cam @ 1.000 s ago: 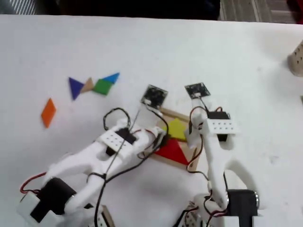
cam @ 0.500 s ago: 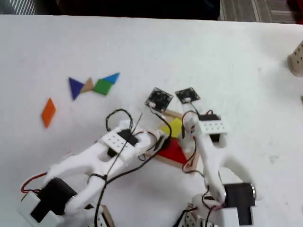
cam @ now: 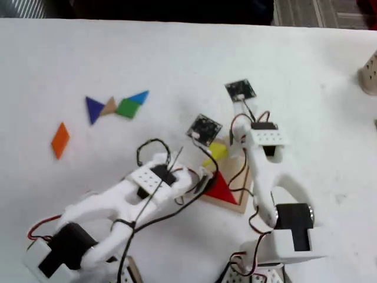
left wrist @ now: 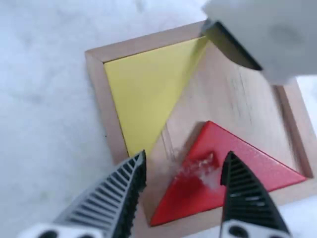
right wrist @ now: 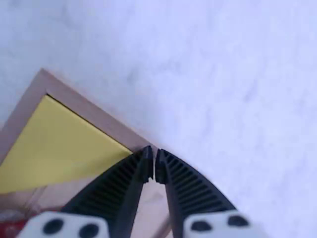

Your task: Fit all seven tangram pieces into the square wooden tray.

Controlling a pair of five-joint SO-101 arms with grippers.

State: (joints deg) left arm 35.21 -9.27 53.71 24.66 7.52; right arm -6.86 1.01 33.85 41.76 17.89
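Tangram tray (left wrist: pixel 96 94), a single square of wood, lies on the white table (cam: pixel 294 71) near its front middle, between two white arms. The left gripper (left wrist: pixel 184 156) hangs over the tray with its jaws spread wide and nothing between them. The right gripper (right wrist: pixel 152 163) is pinched almost closed on nothing, at the tray's rim by a corner of the yellow piece.

There are seven pieces. Two large triangles lie in the tray: the yellow triangle (left wrist: pixel 143 84) fills one corner, and the red triangle (left wrist: pixel 188 198) has its long side along another wall, with bare wood between them.

Five pieces lie well apart to the far left. A purple triangle (cam: pixel 92 108), green square (cam: pixel 127 108), blue triangle (cam: pixel 139 96) and tan triangle (cam: pixel 109 107) form a touching row. An orange parallelogram (cam: pixel 60 140) sits alone nearby.

In the high view, arms and cables cover part of the tray.
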